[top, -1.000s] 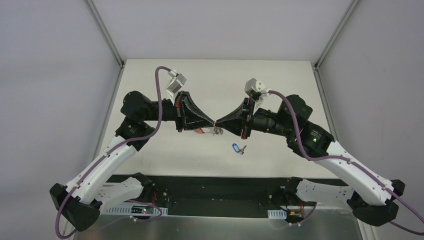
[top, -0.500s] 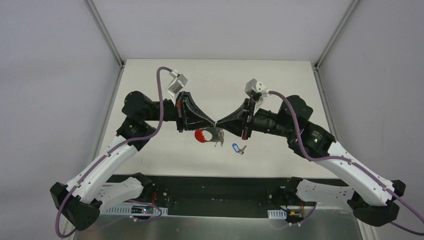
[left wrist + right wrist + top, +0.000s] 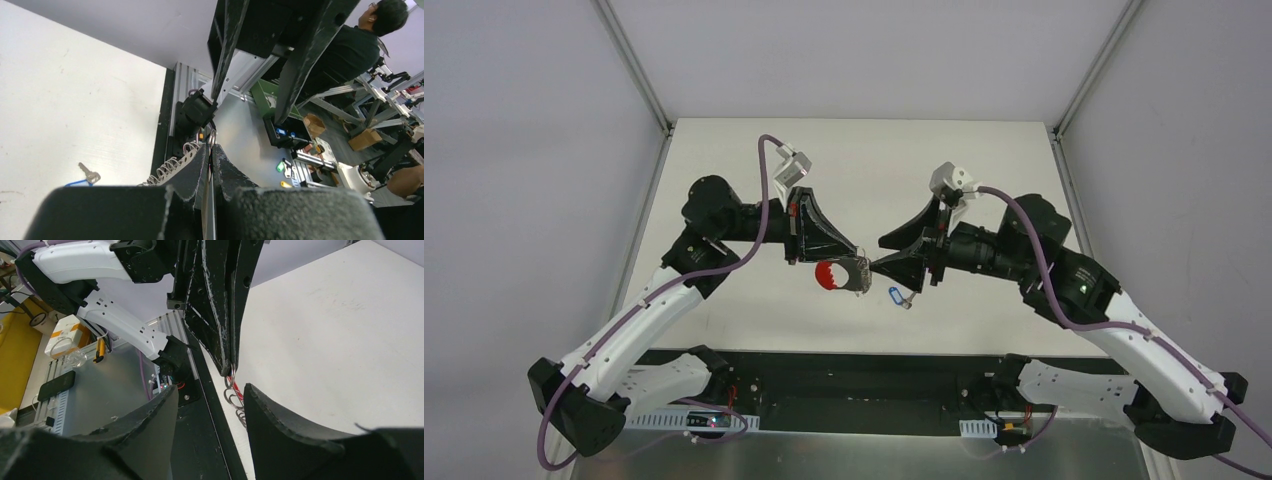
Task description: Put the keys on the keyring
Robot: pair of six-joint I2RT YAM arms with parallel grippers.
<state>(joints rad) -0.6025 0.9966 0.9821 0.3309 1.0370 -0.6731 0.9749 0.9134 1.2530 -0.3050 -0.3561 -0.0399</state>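
Table (image 3: 754, 160): white, both arms reaching in over its middle.
Left arm (image 3: 639, 325): stretched in from the left, wrist turned towards the other arm.
Right arm (image 3: 1124, 320): stretched in from the right, facing it.
Left gripper (image 3: 859, 252): clenched on the keyring, one wire ring pinched at the very fingertips.
Right gripper (image 3: 879, 255): released, fingers spread wide, nothing between them, tips just beside the left gripper's tips.
Keyring (image 3: 844, 274): hanging under the left fingertips, red strip on the left, silver rings bunched on the right.
Keys (image 3: 897, 296): flat on the table, blue tag and small key together, near the keyring and apart from it, just below the right gripper's lower finger in the top view.
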